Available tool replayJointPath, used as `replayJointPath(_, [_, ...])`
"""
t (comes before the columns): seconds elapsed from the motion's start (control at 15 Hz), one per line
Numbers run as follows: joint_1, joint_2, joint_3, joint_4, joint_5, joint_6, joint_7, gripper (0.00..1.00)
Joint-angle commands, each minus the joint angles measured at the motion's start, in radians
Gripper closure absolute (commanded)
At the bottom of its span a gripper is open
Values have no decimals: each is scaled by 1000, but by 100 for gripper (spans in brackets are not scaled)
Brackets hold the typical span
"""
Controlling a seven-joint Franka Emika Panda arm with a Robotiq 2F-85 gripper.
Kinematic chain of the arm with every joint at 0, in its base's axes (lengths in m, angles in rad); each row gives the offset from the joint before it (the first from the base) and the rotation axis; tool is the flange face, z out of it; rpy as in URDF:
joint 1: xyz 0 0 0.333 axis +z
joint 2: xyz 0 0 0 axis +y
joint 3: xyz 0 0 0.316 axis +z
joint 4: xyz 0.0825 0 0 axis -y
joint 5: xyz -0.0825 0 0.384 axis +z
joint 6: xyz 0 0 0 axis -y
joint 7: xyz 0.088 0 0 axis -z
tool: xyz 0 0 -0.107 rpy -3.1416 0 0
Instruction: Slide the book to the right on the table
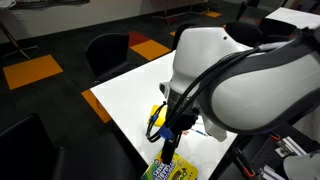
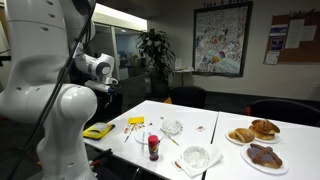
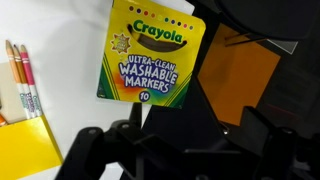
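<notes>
In an exterior view the arm (image 1: 250, 85) is seen large in the foreground, bent over the table (image 1: 130, 95). The gripper (image 1: 168, 135) is pointed down over the near end of the tabletop. The book (image 1: 170, 170) is seen lying flat just below the gripper, at the bottom edge of the picture. Its print cannot be read here.

In an exterior view the arm (image 2: 45, 100) is shown at the left, its wrist (image 2: 97, 68) folded forward above the end of the table (image 2: 190, 115). A yellow square (image 2: 98, 130) is seen lying there.

In the wrist view the book (image 3: 155, 55) is shown flat on the white table, close to the table's edge. Dark floor and an orange carpet tile (image 3: 240, 70) are seen beside it. On its front "Crayola", "ULTRA-CLEAN WASHABLE MARKERS" and "10" can be read. Pencils (image 3: 22, 75) and the yellow square (image 3: 25, 145) are seen at the left, apart from the book. The gripper (image 3: 170, 140) is dark and blurred, and its jaws are apart.
</notes>
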Motion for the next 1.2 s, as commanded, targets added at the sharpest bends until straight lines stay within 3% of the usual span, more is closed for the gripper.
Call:
replayJointPath(0.0, [-33,41,24,15,-12,6,110,25])
replayJointPath(0.07, [-34,49,25,14,-11,14,139,26])
replayJointPath(0.47, [-25,156,52,59,35,124,254,69])
replayJointPath(0.73, [-15,310,110,149,80,262,288,99])
replayJointPath(1.13, [18,511,158,276,68,370,374,100])
